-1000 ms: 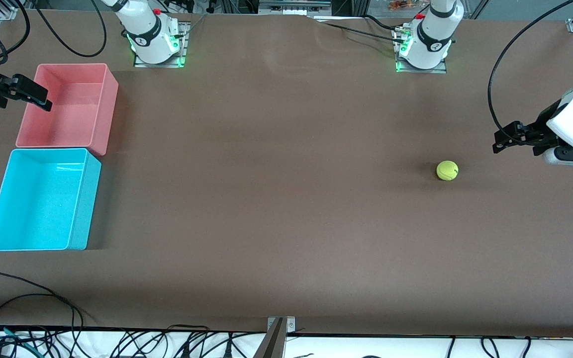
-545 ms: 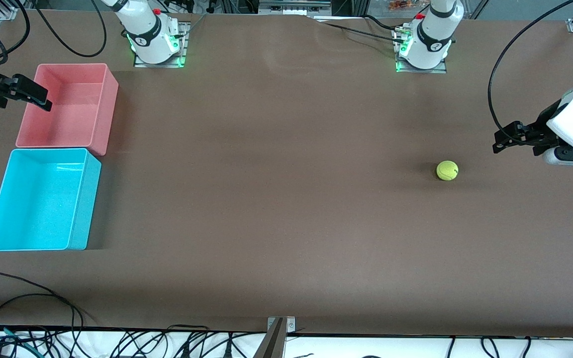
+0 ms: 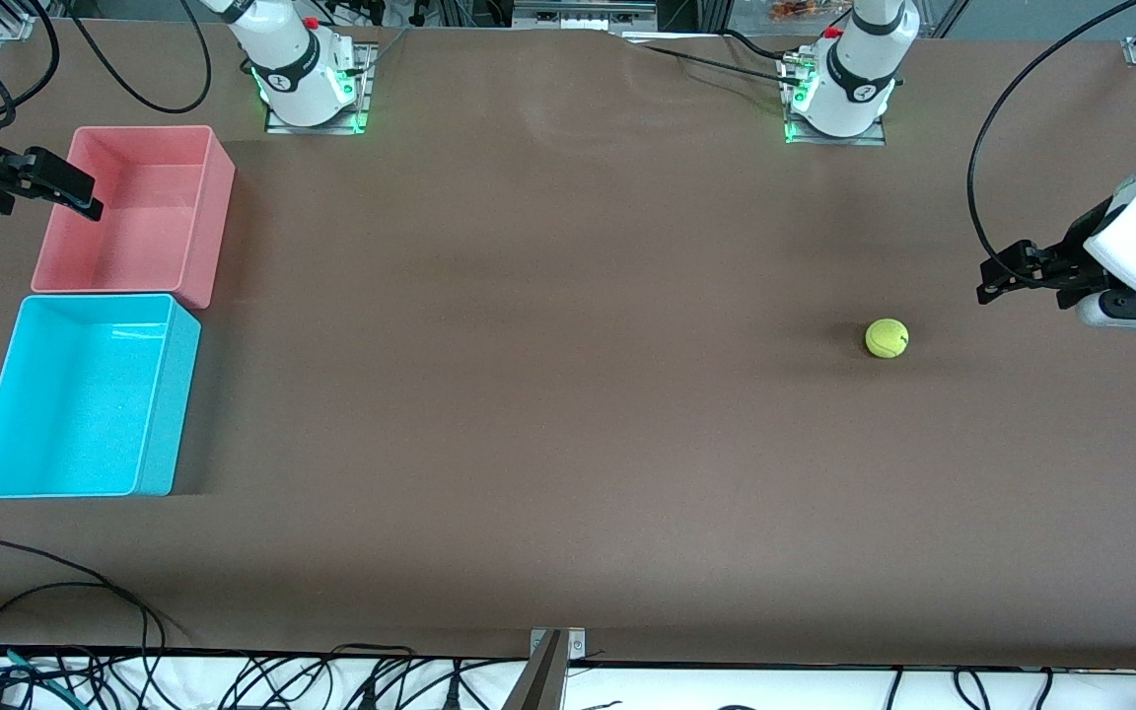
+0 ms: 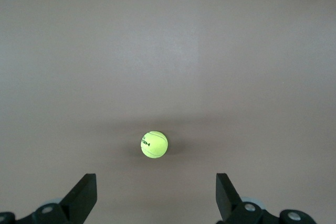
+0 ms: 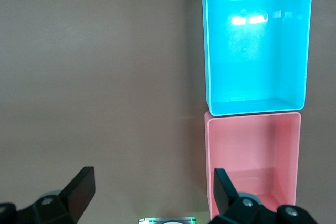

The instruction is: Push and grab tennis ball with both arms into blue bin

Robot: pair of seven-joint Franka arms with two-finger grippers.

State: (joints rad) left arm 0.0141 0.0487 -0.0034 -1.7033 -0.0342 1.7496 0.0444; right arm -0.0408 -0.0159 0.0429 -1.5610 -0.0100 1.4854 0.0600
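Two grippers wide open, nothing held. Left gripper (image 3: 1007, 276) up near tennis ball (image 3: 887, 338) at left arm's end, likely staged for the push. Right gripper (image 3: 65, 192) waiting over pink bin (image 3: 218, 212), beside blue bin (image 3: 169, 394), probably to receive.

1. A wide counter (image 3: 568, 444) fills nearly the whole front view, covered in a matte brown sheet.
2. The sheet shows a slight wrinkle (image 3: 627, 44) at the edge where the bases stand.
3. Two metal mounting plates (image 3: 317, 123) sit on the counter along that edge, each lit by a green glow.
4. Along the edge nearest the front camera runs a white strip (image 3: 233, 685) strewn with tangled black cables (image 3: 45, 602).
5. A grey metal bracket (image 3: 550, 671) stands at the middle of that edge.
6. Light is even and soft, with faint shadows.
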